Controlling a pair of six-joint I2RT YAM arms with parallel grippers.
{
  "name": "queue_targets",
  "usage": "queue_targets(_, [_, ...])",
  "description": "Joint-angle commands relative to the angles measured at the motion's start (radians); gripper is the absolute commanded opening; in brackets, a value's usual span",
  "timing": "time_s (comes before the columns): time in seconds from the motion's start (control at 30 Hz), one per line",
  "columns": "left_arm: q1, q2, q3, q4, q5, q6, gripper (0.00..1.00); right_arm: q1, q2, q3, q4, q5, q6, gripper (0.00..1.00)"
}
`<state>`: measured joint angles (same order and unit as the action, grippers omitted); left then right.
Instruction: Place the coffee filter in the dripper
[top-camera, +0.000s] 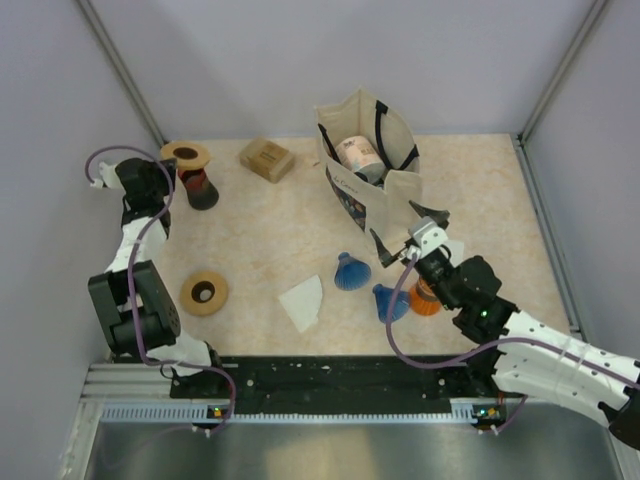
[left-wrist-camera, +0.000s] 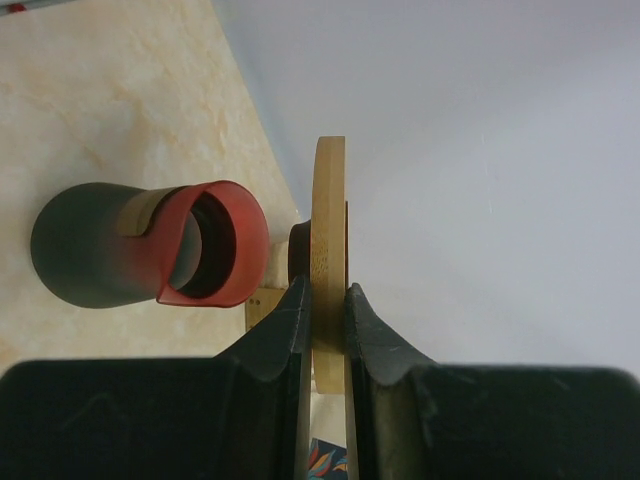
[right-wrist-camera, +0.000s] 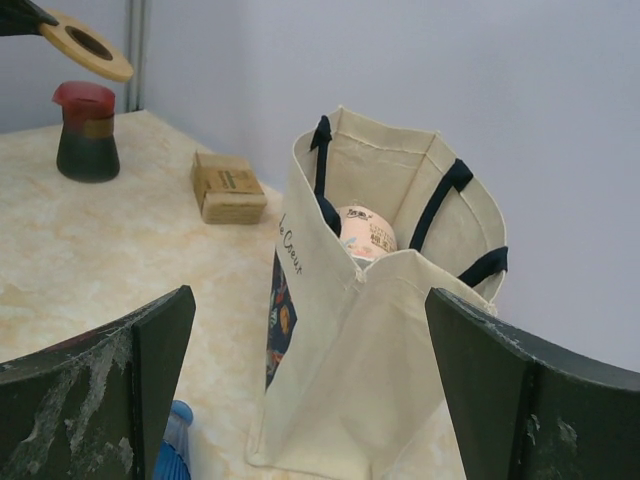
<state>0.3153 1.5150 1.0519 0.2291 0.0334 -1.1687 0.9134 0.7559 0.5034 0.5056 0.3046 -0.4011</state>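
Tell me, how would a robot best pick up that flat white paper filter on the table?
Probably by an edge, from straight above. The white fan-shaped paper coffee filter lies flat on the beige table, so there is no side to close on; the open right tool would likely pinch the edge nearest the blue cone-shaped dripper.
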Motion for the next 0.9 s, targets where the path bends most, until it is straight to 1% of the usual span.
queue_targets(0.0, [0.011, 0.048, 0.059, 0.133, 0.071, -0.049, 0.0, 0.008, 0.02, -0.006, 0.013, 0.016, -0.016, 0.99])
queue_targets(0.13, [0.027, 0.105, 0.083, 0.125, 0.088, -0.08, 0.0, 0.008, 0.039, -0.005, 0.011, 0.014, -0.031, 0.99])
queue_targets(0.23, [0.027, 0.119, 0.068, 0.127, 0.103, -0.094, 0.0, 0.008, 0.045, -0.006, 0.013, 0.024, -0.041, 0.99])
queue_targets(0.43, [0.039, 0.085, 0.007, 0.153, 0.073, -0.105, 0.0, 0.01, 0.062, -0.002, 0.011, 0.025, -0.05, 0.99])
queue_targets(0.5, [0.05, 0.079, 0.007, 0.128, 0.085, -0.098, 0.0, 0.008, 0.063, -0.002, 0.011, 0.028, -0.053, 0.99])
queue_targets(0.73, [0.071, 0.045, -0.073, 0.177, 0.103, -0.128, 0.0, 0.008, 0.068, -0.002, 0.013, 0.027, -0.054, 0.99])
queue_targets(0.87, [0.077, 0.06, -0.061, 0.167, 0.131, -0.126, 0.0, 0.01, 0.071, 0.0, 0.013, 0.03, -0.058, 0.99])
